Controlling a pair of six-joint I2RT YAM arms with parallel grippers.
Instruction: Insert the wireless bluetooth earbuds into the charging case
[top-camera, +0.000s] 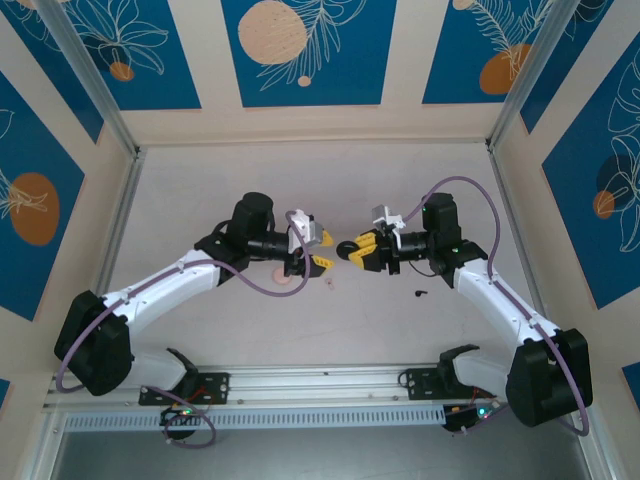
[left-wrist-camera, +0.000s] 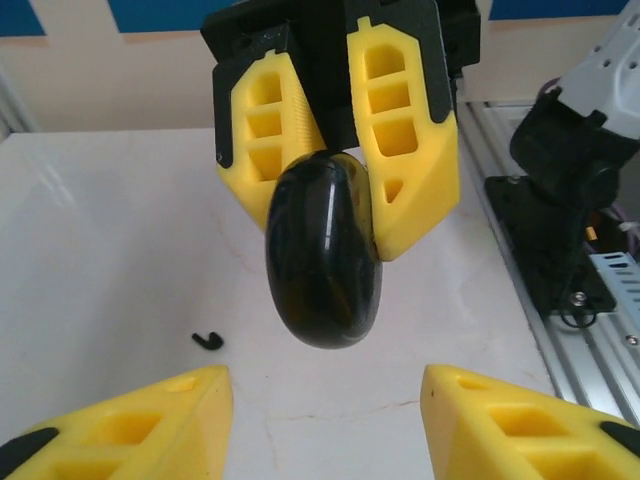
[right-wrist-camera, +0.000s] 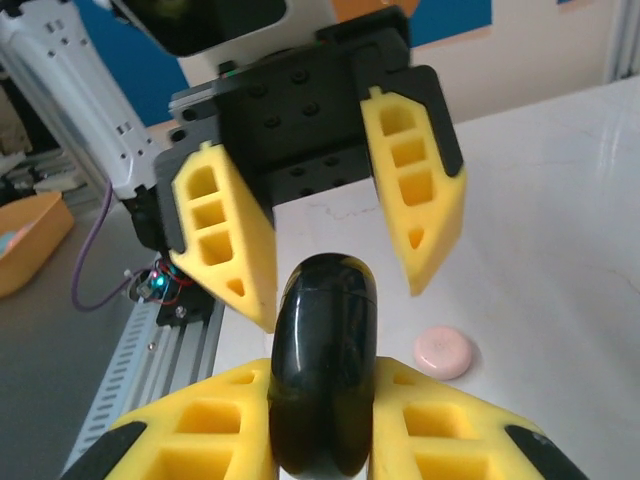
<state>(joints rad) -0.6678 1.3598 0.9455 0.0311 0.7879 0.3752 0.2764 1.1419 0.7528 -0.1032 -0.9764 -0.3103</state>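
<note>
My right gripper (top-camera: 352, 250) is shut on the charging case (right-wrist-camera: 322, 380), a glossy black rounded case held on edge above the table, its lid closed. In the left wrist view the case (left-wrist-camera: 322, 260) hangs between the right gripper's yellow fingers. My left gripper (left-wrist-camera: 325, 425) faces it from close by, open, with nothing between its fingers (right-wrist-camera: 420, 200). One tiny black earbud (top-camera: 419, 293) lies on the table to the right of the grippers. In the left wrist view the same hooked black earbud (left-wrist-camera: 207, 340) lies on the white table below the case.
A small pink disc (right-wrist-camera: 446, 352) lies on the table under the grippers. The metal rail (top-camera: 320, 385) with both arm bases runs along the near edge. Patterned walls enclose the table (top-camera: 320, 180) on three sides.
</note>
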